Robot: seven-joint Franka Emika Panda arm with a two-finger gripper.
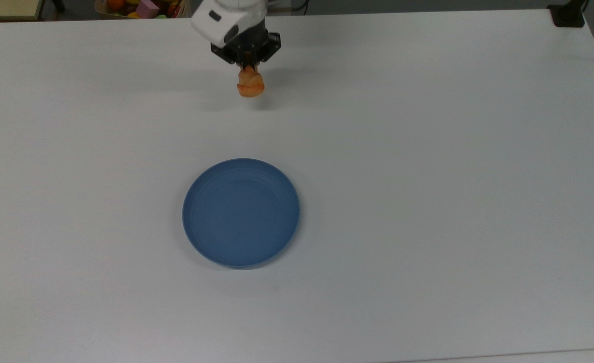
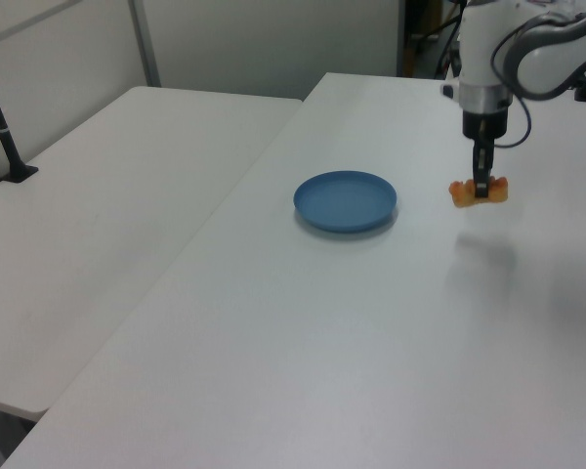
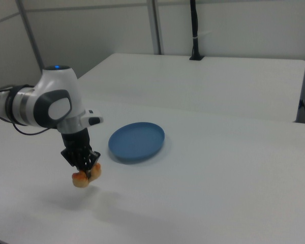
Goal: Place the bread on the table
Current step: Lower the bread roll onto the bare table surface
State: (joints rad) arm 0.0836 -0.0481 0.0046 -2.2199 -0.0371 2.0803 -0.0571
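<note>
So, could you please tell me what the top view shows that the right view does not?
Only the top view shows a box of colourful toys past the table's far edge, and a black clamp base at the table's corner in the top view's upper right. Only the right view shows a black pole standing on the second white table behind. Both show the gripper shut on the bread above the table, apart from the bare blue plate.
</note>
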